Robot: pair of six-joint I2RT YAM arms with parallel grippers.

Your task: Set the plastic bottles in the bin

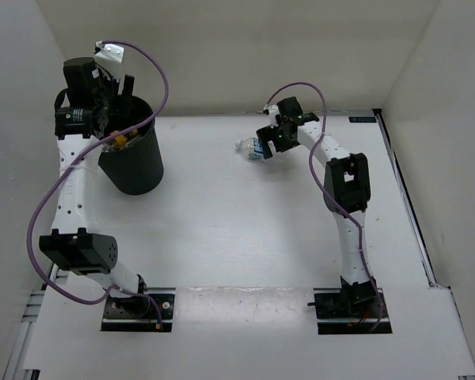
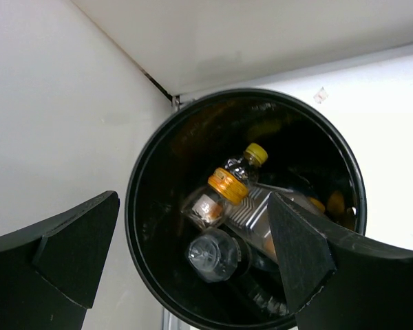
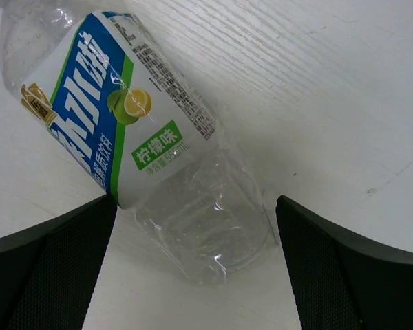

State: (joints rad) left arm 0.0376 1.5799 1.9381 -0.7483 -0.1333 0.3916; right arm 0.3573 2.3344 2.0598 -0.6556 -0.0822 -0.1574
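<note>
**Top view.** Bin (image 1: 134,170) – tall, round, black plastic, tapering to its base. It stands upright at the far left of the smooth white worktop (image 1: 222,229). The left gripper (image 1: 115,131) hangs over its mouth. One clear plastic bottle (image 1: 252,148) lies on its side at the far centre, well apart from the bin. The right gripper (image 1: 271,136) is just beside it.

**Left wrist view.** Looking straight down into the bin (image 2: 134,206), which has a glossy circular rim and a dark interior. The left gripper (image 2: 193,227) has its jaws wide and holds nothing. Heaped inside are several small clear bottles: one with an orange label band and a yellow cap (image 2: 256,152). A round clear end (image 2: 210,254) could be a cap or a base; the shadow makes it hard to tell.

**Right wrist view.** The bottle (image 3: 158,158) is thin, crinkled clear plastic. Its glossy blue-and-white label has a green patch and a lemon picture. It lies aslant on the faintly grained worktop (image 3: 344,103), its base end between the black fingers. The right gripper (image 3: 196,275) has its jaws wide and is not closed on it.
</note>
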